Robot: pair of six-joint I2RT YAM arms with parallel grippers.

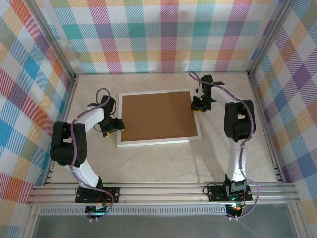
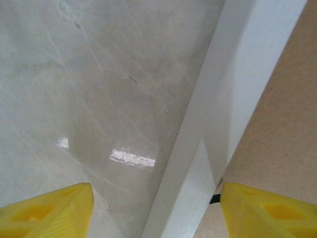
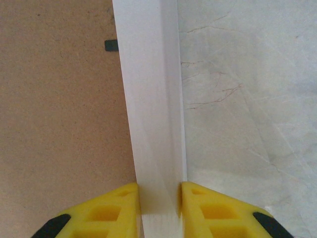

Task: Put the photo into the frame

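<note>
From above, a large rectangular picture frame with a white moulded border lies flat in the middle of the pale marbled counter, back side up. A plain brown backing board fills its opening. The left hand sits at the frame's left edge, and the right hand is at the right edge.

In the left wrist view, the left hand stands wide open. One yellow finger is over the bare counter, and the other is over the backing board. The white rail of the frame runs between them with a gap on each side, so nothing is gripped. A small black tab peeks out beside the right finger.

In the right wrist view, the right hand is closed on the frame. Its yellow fingers press against both sides of the white rail. The backing board lies to the left and the counter to the right. Another black tab sits at the board's edge.
</note>
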